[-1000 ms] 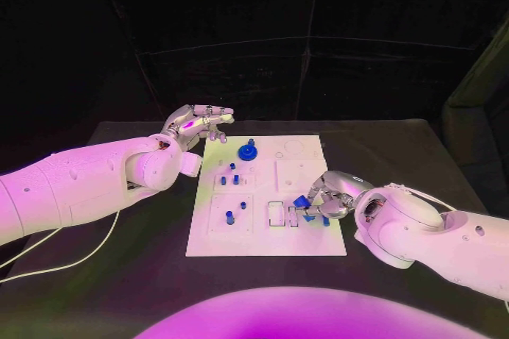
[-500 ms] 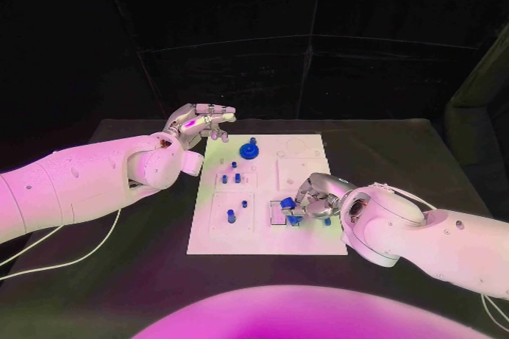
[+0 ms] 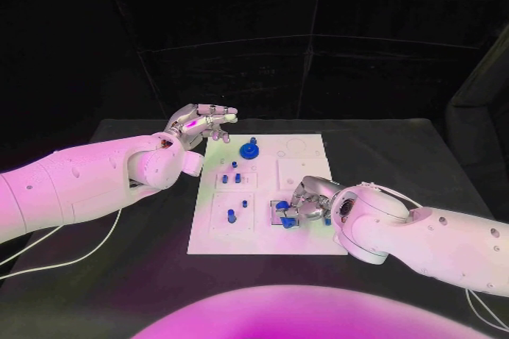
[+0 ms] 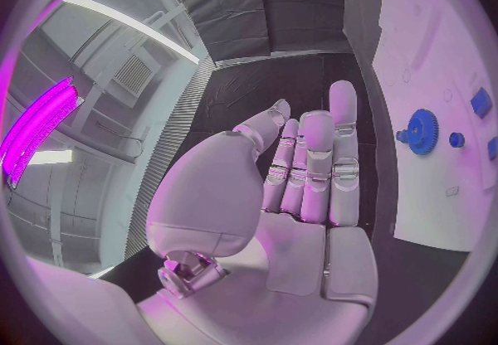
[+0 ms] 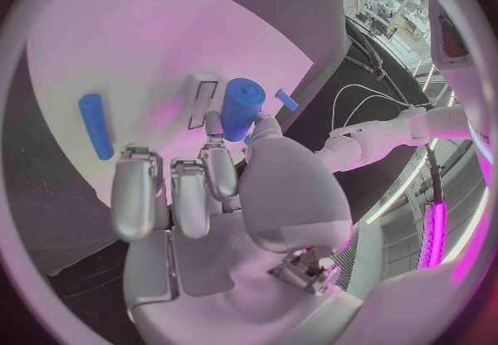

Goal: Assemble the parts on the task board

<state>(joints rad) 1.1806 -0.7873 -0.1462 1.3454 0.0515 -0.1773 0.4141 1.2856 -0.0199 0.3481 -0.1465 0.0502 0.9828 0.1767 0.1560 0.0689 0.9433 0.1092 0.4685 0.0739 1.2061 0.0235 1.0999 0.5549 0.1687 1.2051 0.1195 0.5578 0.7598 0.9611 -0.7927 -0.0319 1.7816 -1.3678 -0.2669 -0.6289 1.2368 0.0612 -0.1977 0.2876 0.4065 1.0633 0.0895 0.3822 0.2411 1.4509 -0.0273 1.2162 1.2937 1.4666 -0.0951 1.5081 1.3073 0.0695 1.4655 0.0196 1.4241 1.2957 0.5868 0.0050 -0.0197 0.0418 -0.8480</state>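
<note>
The white task board (image 3: 254, 240) lies mid-table. My right hand (image 3: 305, 206) hovers over its near middle, pinching a blue cylinder part (image 3: 285, 211) between thumb and a finger. In the right wrist view the cylinder (image 5: 244, 108) hangs right by two narrow slots (image 5: 202, 99) in the board (image 5: 135, 38), held by my right hand (image 5: 207, 187). My left hand (image 3: 199, 122) floats off the board's far left corner, fingers straight, holding nothing; the left wrist view shows this left hand (image 4: 301, 187) empty too. A blue gear (image 3: 249, 149) stands at the board's far end.
Several small blue pegs (image 3: 230, 179) stand in the board's left half. A loose blue peg (image 5: 95, 125) lies on the board beside my right hand. The gear (image 4: 420, 130) and board (image 4: 436, 38) sit beyond my left fingertips. Black table surrounds the board.
My right hand has carried the blue cylinder a little way leftward at the slots near the board's middle. The left hand has stayed put.
</note>
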